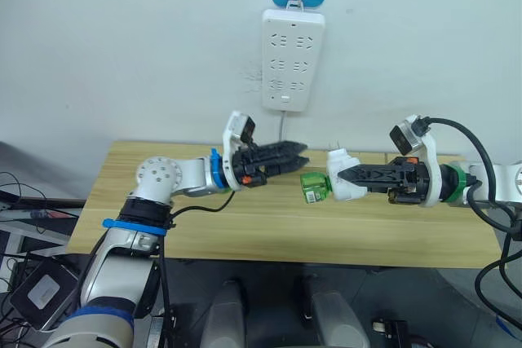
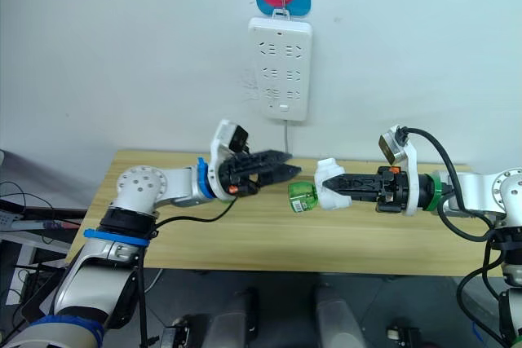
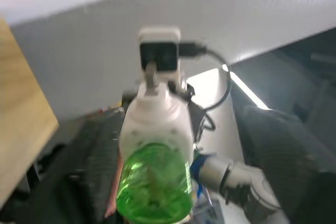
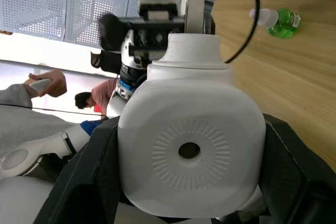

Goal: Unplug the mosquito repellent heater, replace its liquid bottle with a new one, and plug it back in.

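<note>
My right gripper (image 1: pixel 342 175) is shut on the mosquito repellent heater (image 1: pixel 344 177), a white rounded unit held above the table. Its liquid bottle (image 1: pixel 314 187), translucent green, sticks out of the heater's end toward my left arm; the wick is hidden inside. My left gripper (image 1: pixel 303 153) hovers open just left of and slightly above the bottle, not touching it. The left wrist view looks straight at the bottle (image 3: pixel 155 184) and the heater (image 3: pixel 156 121) between its fingers. The new one (image 4: pixel 276 19), green with a white cap, stands upright on the table.
A long white power strip (image 1: pixel 293 59) hangs on the wall above the wooden table (image 1: pixel 245 234), its cord dropping behind the table. A person (image 4: pixel 92 100) and a hand (image 4: pixel 47 82) show in the background of the right wrist view.
</note>
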Tool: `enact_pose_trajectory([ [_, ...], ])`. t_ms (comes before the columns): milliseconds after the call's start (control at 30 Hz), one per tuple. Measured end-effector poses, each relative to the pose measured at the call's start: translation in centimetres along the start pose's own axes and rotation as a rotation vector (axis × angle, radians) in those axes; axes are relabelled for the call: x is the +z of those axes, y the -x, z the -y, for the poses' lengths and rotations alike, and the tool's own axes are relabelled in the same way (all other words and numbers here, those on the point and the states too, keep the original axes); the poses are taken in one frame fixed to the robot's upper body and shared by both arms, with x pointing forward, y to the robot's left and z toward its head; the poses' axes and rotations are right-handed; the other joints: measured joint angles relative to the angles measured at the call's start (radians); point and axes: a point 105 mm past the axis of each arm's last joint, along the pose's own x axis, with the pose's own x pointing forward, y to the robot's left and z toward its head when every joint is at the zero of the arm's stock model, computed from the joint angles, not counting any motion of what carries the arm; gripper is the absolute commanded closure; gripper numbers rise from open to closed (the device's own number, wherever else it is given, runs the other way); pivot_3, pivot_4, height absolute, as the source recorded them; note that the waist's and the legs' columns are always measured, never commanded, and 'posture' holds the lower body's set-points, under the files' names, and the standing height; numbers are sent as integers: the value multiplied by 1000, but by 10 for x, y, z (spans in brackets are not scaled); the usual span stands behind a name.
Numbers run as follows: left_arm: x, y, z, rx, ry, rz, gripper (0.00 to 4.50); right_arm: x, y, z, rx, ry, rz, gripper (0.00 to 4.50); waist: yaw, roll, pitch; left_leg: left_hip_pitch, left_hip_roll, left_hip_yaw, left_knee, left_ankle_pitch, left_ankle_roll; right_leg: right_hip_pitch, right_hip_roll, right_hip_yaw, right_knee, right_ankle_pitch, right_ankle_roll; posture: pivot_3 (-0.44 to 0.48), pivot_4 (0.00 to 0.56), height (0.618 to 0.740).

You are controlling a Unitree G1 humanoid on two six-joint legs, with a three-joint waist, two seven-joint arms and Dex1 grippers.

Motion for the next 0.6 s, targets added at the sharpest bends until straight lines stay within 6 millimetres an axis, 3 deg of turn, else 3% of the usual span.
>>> enact_pose_trajectory([
  [100,0,10,-11,92,-47,29,55,3,2,4,-13,-13,26,1494,3,0,0,0,0,1,0,0,0,0,-1,2,0,0,0,-68,260,740],
  [167,1,20,-17,187,-171,43,55,4,4,8,-24,-29,48,1494,3,0,0,0,0,1,0,0,0,0,0,2,0,0,0,-63,259,740],
  [267,5,32,-7,312,-593,-25,55,12,12,15,-44,-57,114,1494,6,0,0,0,0,2,-2,0,0,-1,0,3,0,0,0,-54,259,740],
  [367,-4,28,7,298,-1079,-158,55,19,16,18,-44,-70,159,1494,13,0,0,2,0,5,-2,0,-1,0,-1,5,-1,1,-1,-36,258,740],
  [467,-16,23,1,277,-1533,-253,55,20,14,21,-47,-87,169,1494,20,0,0,2,0,9,-2,0,0,0,-2,8,-4,2,-4,-36,258,740],
  [600,-28,12,-4,209,-2000,-277,55,22,7,19,-25,-84,165,1494,28,0,0,2,0,9,-1,0,0,0,-2,9,-5,3,-2,-26,262,740],
])
